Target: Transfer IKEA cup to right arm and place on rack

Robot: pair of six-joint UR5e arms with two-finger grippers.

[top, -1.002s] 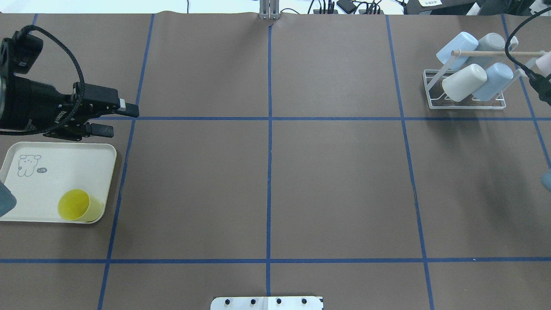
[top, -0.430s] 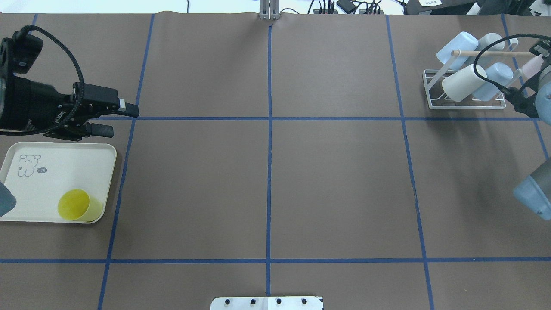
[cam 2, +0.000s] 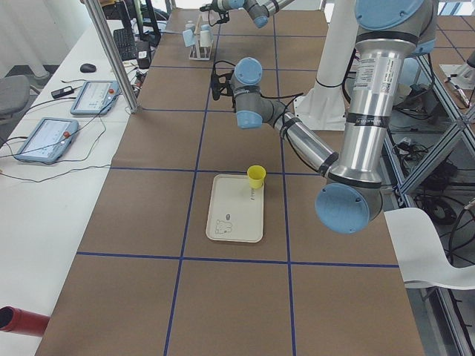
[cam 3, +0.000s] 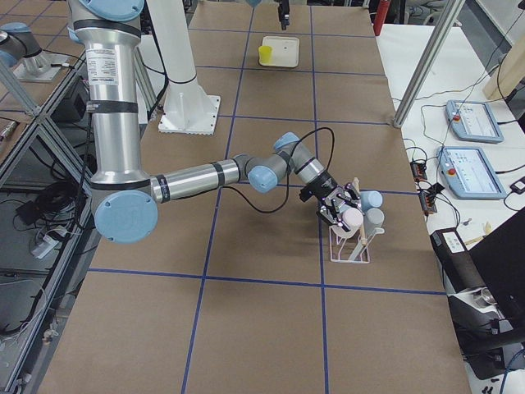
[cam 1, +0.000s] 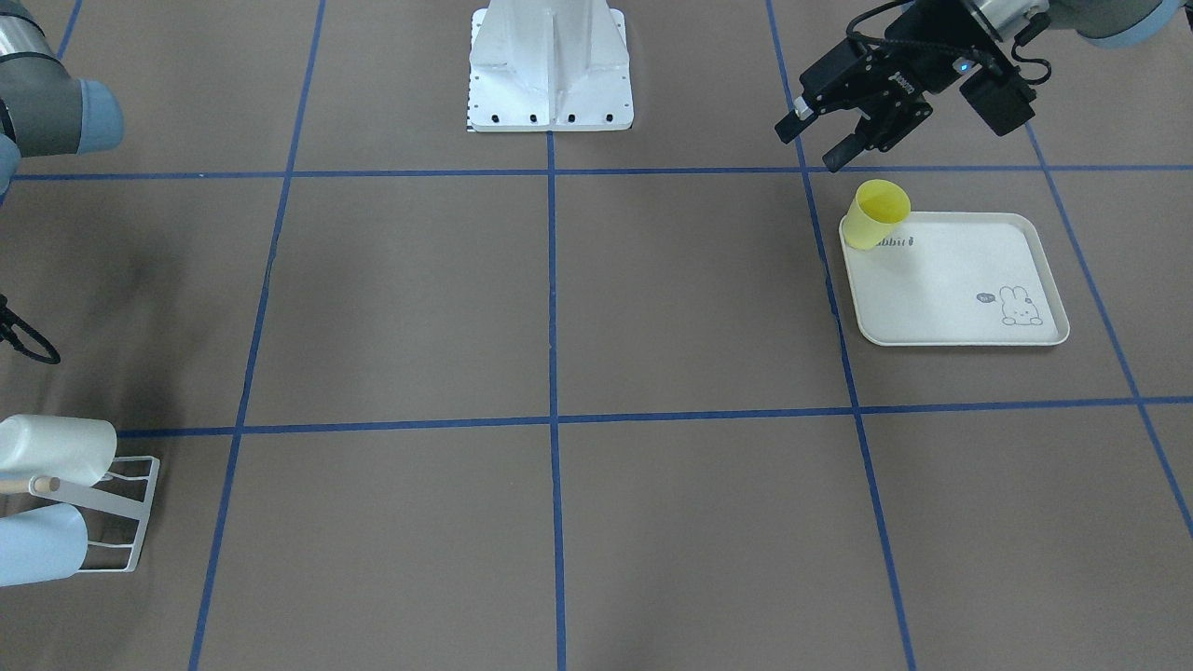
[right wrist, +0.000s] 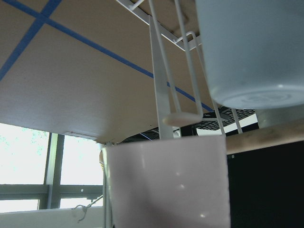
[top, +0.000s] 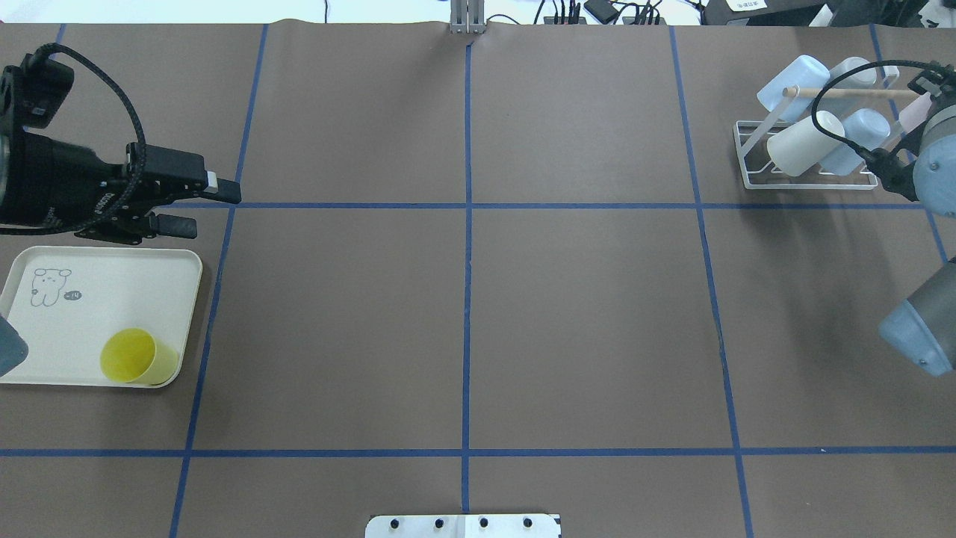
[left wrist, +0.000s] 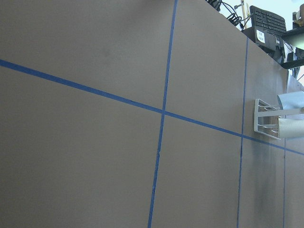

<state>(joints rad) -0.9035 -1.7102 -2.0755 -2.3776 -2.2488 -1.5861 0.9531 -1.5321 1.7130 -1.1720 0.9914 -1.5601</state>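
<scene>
My right gripper [cam 3: 344, 210] is shut on a pale pink IKEA cup [cam 3: 353, 218] and holds it at the right end of the white wire rack [top: 747, 161], under the wooden dowel [top: 844, 93]. In the right wrist view the cup [right wrist: 166, 185] fills the lower middle, with a white prong [right wrist: 164, 71] just above it. From overhead the cup [top: 915, 113] shows only as a pink sliver. My left gripper [top: 209, 209] hangs open and empty beyond the cream tray [top: 112, 299]. A yellow cup [top: 134, 357] stands on that tray.
Several blue and white cups [top: 803, 143] hang on the rack. My right arm's elbow [top: 919, 329] and cable loop [top: 825, 112] hang over the table's right side. The white base plate [top: 463, 525] sits at the near edge. A bench with tablets [cam 3: 467, 123] runs along the table's far side.
My right arm has moved a little further left into the overhead view, bringing the pink cup slightly lower at the rack. The left arm, tray and yellow cup have not moved.
</scene>
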